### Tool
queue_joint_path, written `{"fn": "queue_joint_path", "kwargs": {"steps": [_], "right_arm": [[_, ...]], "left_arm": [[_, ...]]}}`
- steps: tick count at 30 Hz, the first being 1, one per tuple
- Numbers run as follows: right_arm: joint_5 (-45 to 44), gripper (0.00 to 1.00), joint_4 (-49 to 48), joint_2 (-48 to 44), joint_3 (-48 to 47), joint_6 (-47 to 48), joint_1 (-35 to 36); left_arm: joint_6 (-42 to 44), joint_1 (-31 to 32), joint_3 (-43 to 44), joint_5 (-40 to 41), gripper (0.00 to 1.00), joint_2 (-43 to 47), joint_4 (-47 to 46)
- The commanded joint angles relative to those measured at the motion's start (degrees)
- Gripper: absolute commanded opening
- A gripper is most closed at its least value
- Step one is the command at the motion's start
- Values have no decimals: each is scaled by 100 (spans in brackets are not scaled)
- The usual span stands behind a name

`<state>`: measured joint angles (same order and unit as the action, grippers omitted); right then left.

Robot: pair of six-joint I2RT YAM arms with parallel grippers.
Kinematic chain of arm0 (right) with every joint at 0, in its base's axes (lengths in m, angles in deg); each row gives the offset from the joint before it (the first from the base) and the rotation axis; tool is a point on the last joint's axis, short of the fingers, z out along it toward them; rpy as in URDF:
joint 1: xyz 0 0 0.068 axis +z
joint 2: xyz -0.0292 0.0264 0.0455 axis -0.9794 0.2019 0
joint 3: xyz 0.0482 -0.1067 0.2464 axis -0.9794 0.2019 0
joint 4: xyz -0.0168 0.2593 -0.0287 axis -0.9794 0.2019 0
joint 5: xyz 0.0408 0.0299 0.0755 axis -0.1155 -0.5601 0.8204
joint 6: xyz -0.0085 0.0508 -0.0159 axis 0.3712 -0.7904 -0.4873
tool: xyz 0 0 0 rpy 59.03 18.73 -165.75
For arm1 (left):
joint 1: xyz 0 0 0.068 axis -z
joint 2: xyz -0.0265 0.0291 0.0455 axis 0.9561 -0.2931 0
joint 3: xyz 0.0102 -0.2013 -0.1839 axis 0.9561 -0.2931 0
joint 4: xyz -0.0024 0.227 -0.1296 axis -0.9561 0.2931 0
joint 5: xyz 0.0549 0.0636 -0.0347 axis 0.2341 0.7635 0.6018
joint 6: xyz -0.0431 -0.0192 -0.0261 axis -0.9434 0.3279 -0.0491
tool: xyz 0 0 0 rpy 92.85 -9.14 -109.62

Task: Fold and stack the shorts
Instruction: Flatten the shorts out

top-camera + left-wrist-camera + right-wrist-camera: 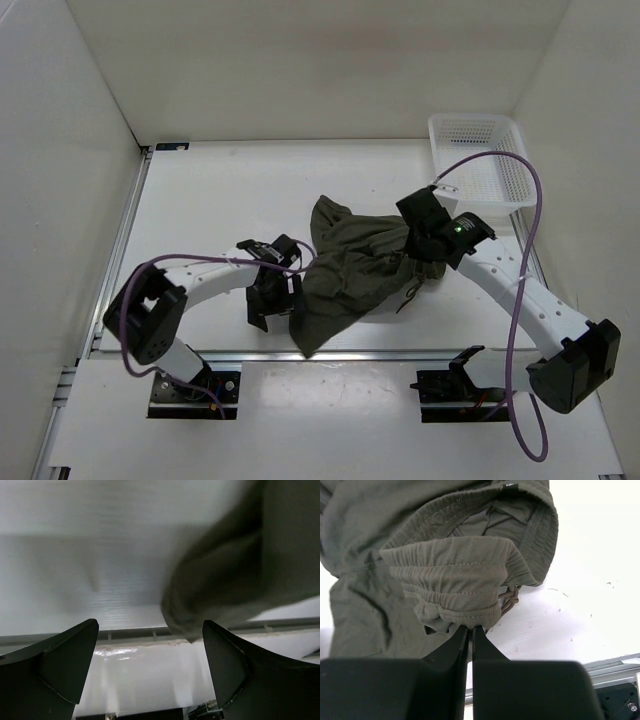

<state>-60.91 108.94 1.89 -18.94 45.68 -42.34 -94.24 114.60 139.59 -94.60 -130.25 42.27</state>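
Observation:
The dark olive shorts [350, 270] hang bunched over the middle of the table, held up at their right end. My right gripper [425, 245] is shut on them. In the right wrist view its tips [471, 627] pinch the gathered elastic waistband [450, 575], with the drawstring knot [509, 597] dangling beside it. The cloth drapes down and left to a corner near the table's front edge. My left gripper [268, 310] stands open just left of that hanging cloth. A corner of the cloth reaches between its fingers [150, 630], and the shorts' lower fold [240, 570] hangs blurred above the right finger.
A white mesh basket [480, 165] stands at the back right corner of the table. White walls close in the table on three sides. A metal rail [400, 355] runs along the front edge. Purple cables loop over both arms.

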Motion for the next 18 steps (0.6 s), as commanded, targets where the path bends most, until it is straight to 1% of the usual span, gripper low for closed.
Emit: {"fn": "queue_joint_path", "kwargs": {"steps": [1, 3, 4, 5, 8, 13, 14, 16, 17, 18], "right_arm": [[123, 0, -192, -317, -130, 209, -181], [124, 0, -192, -317, -129, 209, -234], [124, 0, -192, -317, -77, 261, -235], [176, 0, -192, -317, -76, 262, -235], [177, 0, -192, -317, -76, 262, -235], [177, 0, -192, -317, -76, 262, -287], [177, 0, -192, -317, -76, 262, -287], [177, 0, -245, -317, -76, 262, -287], [177, 0, -245, -317, -24, 262, -287], [177, 0, -245, -317, -24, 262, -287]], "left_arm": [[74, 63, 459, 153, 34, -344, -295], [170, 63, 679, 153, 16, -564, -295], [223, 63, 785, 92, 10, -678, -295], [294, 63, 977, 39, 10, -888, -295], [294, 63, 1190, 39, 10, -1101, -295], [417, 63, 1252, -40, 10, -1207, -295], [417, 63, 1252, -41, 17, -1207, -295], [470, 63, 1190, -111, 34, -1207, -295], [470, 63, 1138, -111, 40, -1207, -295], [470, 124, 1138, -163, 40, -1207, -295]]}}
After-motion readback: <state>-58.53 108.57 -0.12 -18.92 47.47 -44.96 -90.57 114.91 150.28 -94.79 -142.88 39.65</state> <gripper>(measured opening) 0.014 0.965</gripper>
